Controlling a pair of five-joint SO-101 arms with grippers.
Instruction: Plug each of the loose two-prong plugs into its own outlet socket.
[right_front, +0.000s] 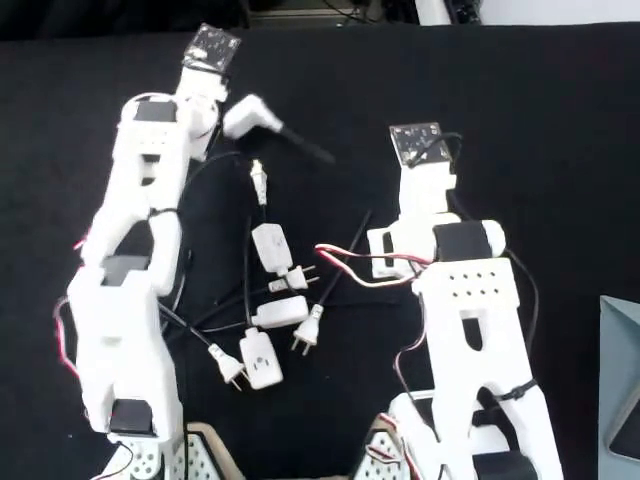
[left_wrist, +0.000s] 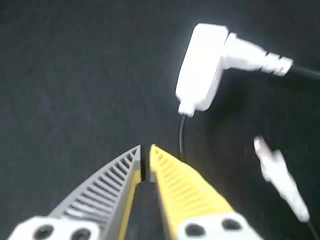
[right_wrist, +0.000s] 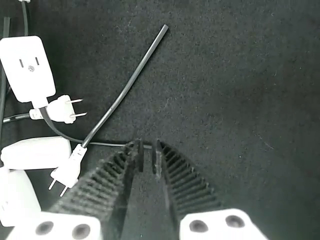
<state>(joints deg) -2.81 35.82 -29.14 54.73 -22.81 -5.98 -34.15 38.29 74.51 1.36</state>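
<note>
Several white outlet sockets and two-prong plugs lie tangled on the black table between my arms. One socket (right_front: 270, 245) (right_wrist: 27, 67) lies face up, with a loose plug (right_front: 297, 278) (right_wrist: 60, 109) just below it. Another loose plug (right_front: 308, 330) (right_wrist: 65, 172) lies near a socket on its side (right_front: 280, 312) (right_wrist: 35, 152). A third plug (right_front: 230, 368) rests beside the nearest socket (right_front: 260, 360). The far socket (right_front: 245, 115) (left_wrist: 200, 70) has a black-cabled plug joined to its end. My left gripper (left_wrist: 145, 150) is shut on that socket's thin cord. My right gripper (right_wrist: 146, 147) is shut, empty, beside a black cable (right_wrist: 135, 75).
A small white plug (right_front: 258, 180) (left_wrist: 280, 180) on a thin cord lies below the far socket. Black cables loop between the sockets. A grey object (right_front: 620, 380) sits at the right edge. Both arm bases stand at the near edge.
</note>
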